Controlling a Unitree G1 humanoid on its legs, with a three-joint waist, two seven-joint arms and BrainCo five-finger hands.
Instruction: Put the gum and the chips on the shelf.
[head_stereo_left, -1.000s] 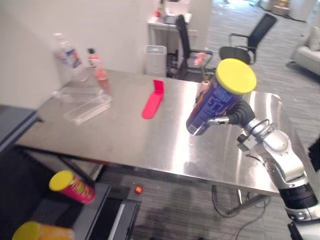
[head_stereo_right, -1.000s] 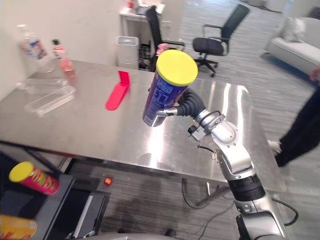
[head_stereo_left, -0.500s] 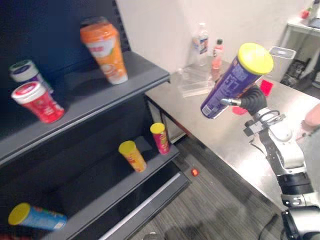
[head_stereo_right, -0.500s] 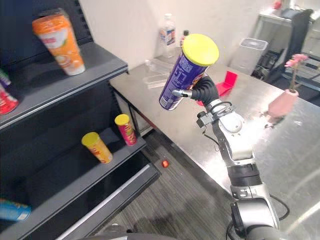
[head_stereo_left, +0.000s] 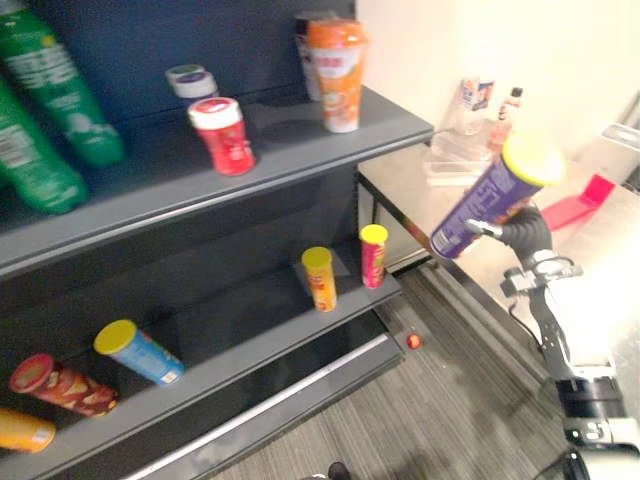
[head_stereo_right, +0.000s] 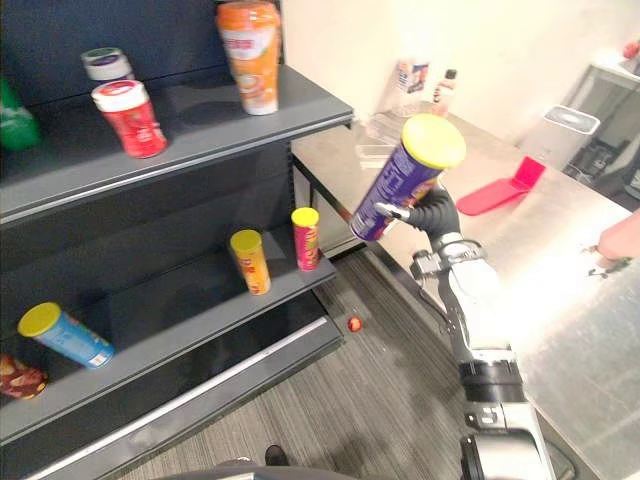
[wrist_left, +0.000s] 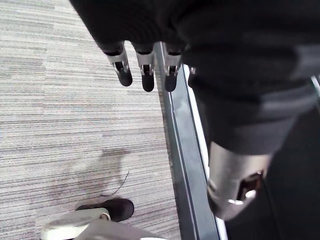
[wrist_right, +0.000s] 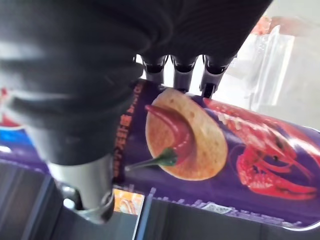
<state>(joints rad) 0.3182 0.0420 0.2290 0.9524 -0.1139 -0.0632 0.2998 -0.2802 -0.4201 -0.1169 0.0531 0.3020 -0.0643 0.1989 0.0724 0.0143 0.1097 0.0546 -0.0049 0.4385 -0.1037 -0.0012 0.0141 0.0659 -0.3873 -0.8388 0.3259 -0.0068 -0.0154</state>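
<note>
My right hand (head_stereo_left: 520, 232) is shut on a purple chips can (head_stereo_left: 482, 207) with a yellow lid, tilted in the air between the steel table and the dark shelf (head_stereo_left: 300, 165). In the right wrist view its fingers (wrist_right: 182, 70) curl round the can (wrist_right: 225, 150). The can hangs to the right of the shelf's upper board, apart from it. On that board stand a red tub with a white lid (head_stereo_left: 225, 135), a small white tub (head_stereo_left: 190, 80) and an orange cup (head_stereo_left: 335, 70). My left hand (wrist_left: 145, 70) hangs over the floor with straight fingers, holding nothing.
The lower board (head_stereo_left: 260, 330) carries several chips cans, all upright (head_stereo_left: 320, 278). The steel table (head_stereo_right: 560, 260) at the right holds a red scoop-like thing (head_stereo_right: 505, 190), bottles (head_stereo_right: 412, 78) and a clear box. A pink vase stands on it.
The camera has swung left, so the shelf now takes up most of both eye views. The purple can stays in my right hand, now nearer the shelf.
</note>
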